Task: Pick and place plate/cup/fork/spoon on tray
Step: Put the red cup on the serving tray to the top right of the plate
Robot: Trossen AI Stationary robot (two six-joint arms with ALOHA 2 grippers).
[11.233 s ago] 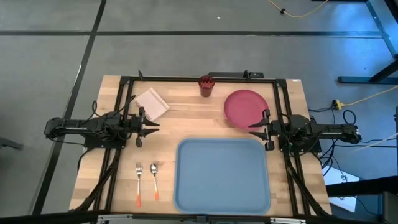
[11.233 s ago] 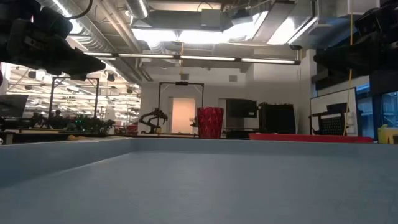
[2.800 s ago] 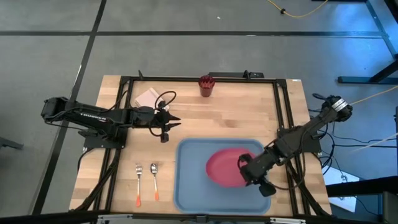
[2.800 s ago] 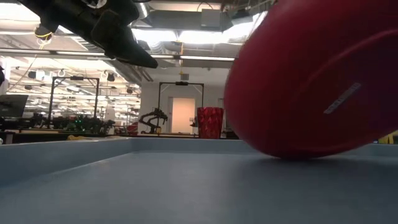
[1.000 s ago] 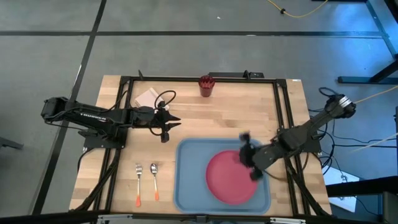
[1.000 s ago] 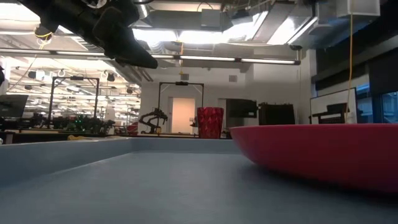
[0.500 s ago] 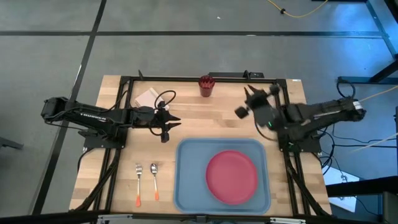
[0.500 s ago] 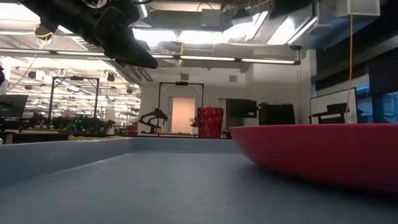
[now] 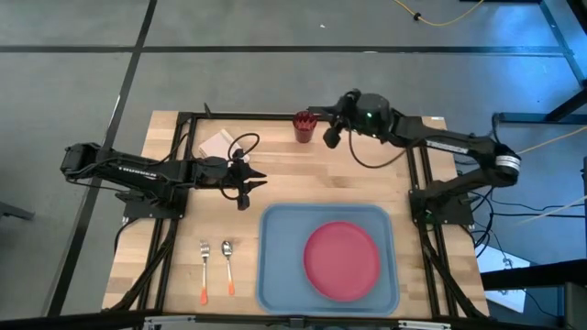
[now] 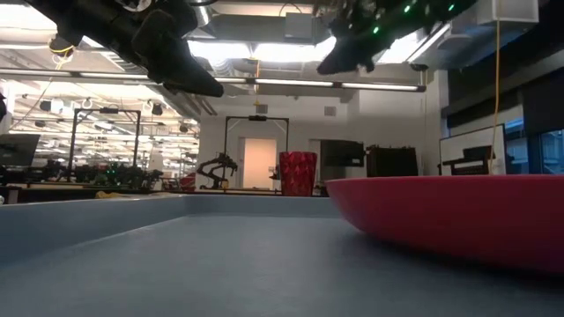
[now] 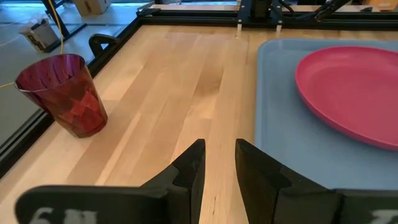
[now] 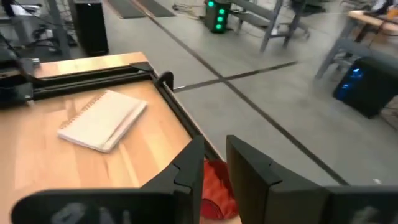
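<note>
The tray [image 9: 275,266] is taken as landmark. Left of its near-left corner the fork [image 9: 204,271] and the spoon [image 9: 227,266] are laid side by side on the table [image 9: 303,174], orange handles toward the near edge, fork farther from the tray, neither touched. The white pad [image 9: 216,145] is seen beyond the tray's far-left corner, partly covered by the left arm. The left gripper [image 9: 258,178] is held just off the tray's far-left corner over bare wood; its fingers [image 11: 189,168] are nearly closed with a thin slit between them, and nothing is pinched. The plate [image 9: 342,260] is laid flat inside the tray, toward its right half. The cup [image 9: 304,126] is stood upright at the far table edge, well beyond the tray. The right gripper [image 9: 327,127] is held just beside the cup, on its right; its fingers [image 12: 249,168] are parted by a narrow gap, with the cup's red rim showing below that gap, and nothing is gripped.
</note>
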